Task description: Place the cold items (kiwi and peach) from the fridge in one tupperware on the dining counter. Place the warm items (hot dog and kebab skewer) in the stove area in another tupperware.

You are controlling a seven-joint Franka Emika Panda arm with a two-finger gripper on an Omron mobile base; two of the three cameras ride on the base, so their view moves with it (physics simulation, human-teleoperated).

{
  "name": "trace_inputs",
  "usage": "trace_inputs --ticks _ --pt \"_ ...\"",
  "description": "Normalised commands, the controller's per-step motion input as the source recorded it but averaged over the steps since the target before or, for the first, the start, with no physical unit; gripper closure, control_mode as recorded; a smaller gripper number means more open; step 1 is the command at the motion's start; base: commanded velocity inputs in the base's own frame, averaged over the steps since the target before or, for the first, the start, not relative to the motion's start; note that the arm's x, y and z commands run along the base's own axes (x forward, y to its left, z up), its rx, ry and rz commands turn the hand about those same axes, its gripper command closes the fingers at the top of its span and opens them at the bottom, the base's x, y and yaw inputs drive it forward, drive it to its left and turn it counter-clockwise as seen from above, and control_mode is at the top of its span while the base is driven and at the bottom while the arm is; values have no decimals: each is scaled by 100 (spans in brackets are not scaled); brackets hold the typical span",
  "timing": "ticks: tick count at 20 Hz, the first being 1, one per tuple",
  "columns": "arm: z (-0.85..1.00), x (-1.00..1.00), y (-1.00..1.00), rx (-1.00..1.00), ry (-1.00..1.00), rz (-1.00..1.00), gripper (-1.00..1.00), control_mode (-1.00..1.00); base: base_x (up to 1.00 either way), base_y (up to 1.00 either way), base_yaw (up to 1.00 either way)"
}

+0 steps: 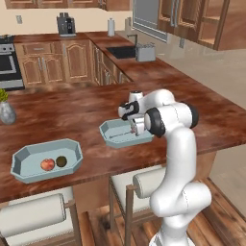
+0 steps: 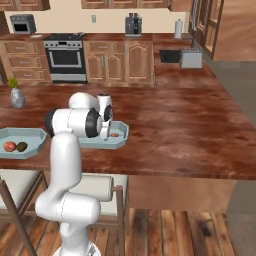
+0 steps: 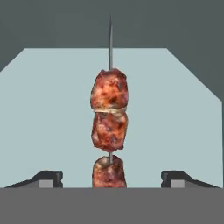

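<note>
A kebab skewer (image 3: 109, 118) with browned meat chunks lies on the floor of a pale blue tupperware (image 3: 43, 109) on the dining counter (image 1: 72, 110). My gripper (image 3: 111, 178) hangs just over it, open, its fingertips (image 3: 48, 177) standing wide on either side of the skewer without touching it. From the base views the gripper (image 1: 137, 132) points down into this tupperware (image 1: 113, 129). A second tupperware (image 1: 29, 158) further left holds the peach (image 1: 47, 165) and the kiwi (image 1: 61, 161) side by side. The hot dog is out of view.
Cushioned stools (image 1: 33, 214) stand under the counter's near edge. A vase with a plant (image 2: 16, 97) sits at the counter's far left. The stove (image 2: 65, 55), a sink with a toaster (image 1: 144, 52) and the grey fridge front (image 1: 149, 21) lie beyond.
</note>
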Motion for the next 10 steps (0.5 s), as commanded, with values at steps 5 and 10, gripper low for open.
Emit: trace_inputs --ticks 5,10 --pt "50 -25 22 -8 0 0 -100 -100 0 0 0" --pt "65 -70 39 -7 0 0 -100 -100 0 0 0"
